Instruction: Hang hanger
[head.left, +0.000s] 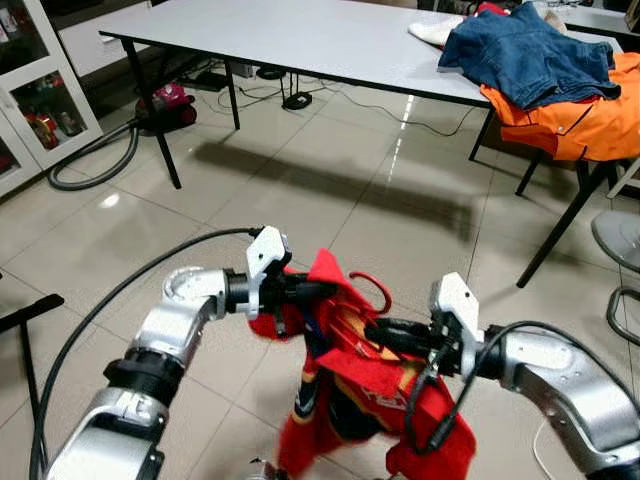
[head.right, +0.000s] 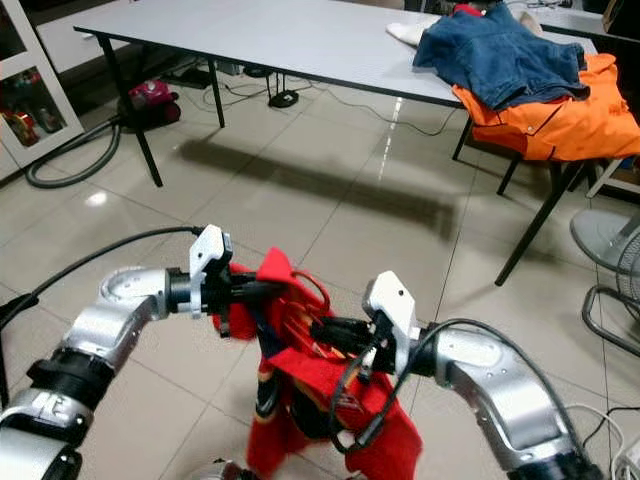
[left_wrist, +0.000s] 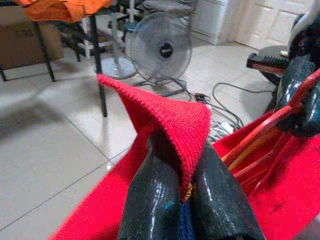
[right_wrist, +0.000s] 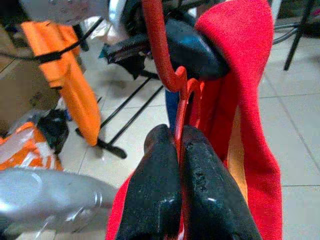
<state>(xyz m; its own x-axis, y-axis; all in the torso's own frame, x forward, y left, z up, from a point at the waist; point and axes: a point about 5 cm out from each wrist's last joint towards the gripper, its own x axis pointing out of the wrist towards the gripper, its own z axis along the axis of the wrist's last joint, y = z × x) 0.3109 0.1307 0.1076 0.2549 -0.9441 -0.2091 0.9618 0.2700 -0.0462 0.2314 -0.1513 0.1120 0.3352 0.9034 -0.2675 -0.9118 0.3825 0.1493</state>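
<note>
A red knit garment (head.left: 345, 400) hangs between my two arms over the tiled floor, with a red plastic hanger (head.left: 372, 300) inside it, hook sticking up. My left gripper (head.left: 318, 290) is shut on a folded edge of the red garment (left_wrist: 170, 120), pinched between its black fingers (left_wrist: 155, 200). My right gripper (head.left: 372, 332) is shut on the red hanger (right_wrist: 170, 70) just below its hook, the thin bar clamped between both fingers (right_wrist: 200, 185). The two grippers are close together, facing each other.
A long grey table (head.left: 300, 40) stands ahead, with a blue denim jacket (head.left: 530, 55) and orange clothing (head.left: 580, 115) piled at its right end. A vacuum cleaner and hose (head.left: 150, 110) lie at the left. A floor fan (head.right: 610, 250) stands at the right. A glass cabinet (head.left: 30, 100) is far left.
</note>
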